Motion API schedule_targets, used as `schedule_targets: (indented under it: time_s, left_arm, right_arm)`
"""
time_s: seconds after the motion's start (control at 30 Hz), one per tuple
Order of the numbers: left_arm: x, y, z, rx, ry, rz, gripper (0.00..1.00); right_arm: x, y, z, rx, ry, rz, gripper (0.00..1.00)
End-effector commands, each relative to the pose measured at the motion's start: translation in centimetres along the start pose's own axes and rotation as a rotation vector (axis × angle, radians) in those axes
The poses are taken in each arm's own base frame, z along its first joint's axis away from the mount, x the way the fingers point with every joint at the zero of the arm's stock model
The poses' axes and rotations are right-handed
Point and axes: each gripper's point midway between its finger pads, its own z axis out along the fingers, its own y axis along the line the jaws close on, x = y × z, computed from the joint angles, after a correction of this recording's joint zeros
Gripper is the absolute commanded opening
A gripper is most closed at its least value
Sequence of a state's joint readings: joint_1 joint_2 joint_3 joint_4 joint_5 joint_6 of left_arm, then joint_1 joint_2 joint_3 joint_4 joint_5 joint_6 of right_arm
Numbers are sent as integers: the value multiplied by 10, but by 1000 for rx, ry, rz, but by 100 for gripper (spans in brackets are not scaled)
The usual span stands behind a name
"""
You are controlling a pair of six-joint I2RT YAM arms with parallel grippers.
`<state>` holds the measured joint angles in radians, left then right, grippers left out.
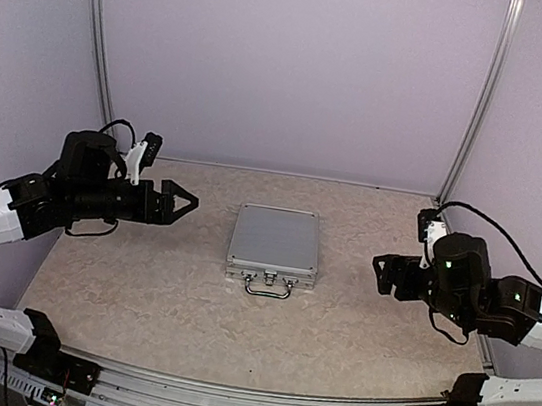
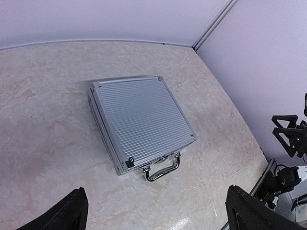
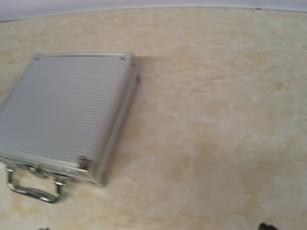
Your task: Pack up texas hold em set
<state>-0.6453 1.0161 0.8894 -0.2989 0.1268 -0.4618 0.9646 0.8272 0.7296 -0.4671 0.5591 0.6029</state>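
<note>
Item: small ribbed silver aluminium case (image 1: 274, 244) of the texas hold em set, lying flat with lid down at the centre of the beige marbled counter (image 1: 138, 285). Its chrome carry handle (image 1: 268, 287) and one front latch face 6 o'clock, toward the arm bases, an orientation that leaves the fastening edge reachable by both arms. Whether the latch is snapped home is too small to tell. No cards, chips, dice or discs lie loose on the counter, so the contents are judged to be inside and the packing finished or nearly so. Left tool (image 1: 190, 202): at 9 o'clock of the case, raised and well apart from it, fingers spread wide, holding nothing. Right tool (image 1: 379, 274): between 3 and 4 o'clock of the case, likewise well apart. Only its dark fingertips show at the lower edge of its wrist view, set far from one another, so it reads as apart and empty. Both tools flank the case without contact, a placement consistent with release and clearance.
</note>
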Motion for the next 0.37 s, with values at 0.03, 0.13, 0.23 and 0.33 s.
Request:
schedule_targets:
  time_s: [0.03,0.13,0.23,0.33]
  left_arm:
    - [10,28,-17,-118,-8,36,99]
    - [8,39,-24,-179,-28,48,99]
    - [5,45,-29,-207,-42,65,99]
    - [-3,45,-33,-207,-63,79,99]
  right_arm:
    - [9,-26,-6,86,-23,-14,94]
    - [10,-34,-10,102,-49,-16,94]
    - [9,-43,-13,128,-75,-10,94]
    - [6,-43,-14,131,-87,-12,94]
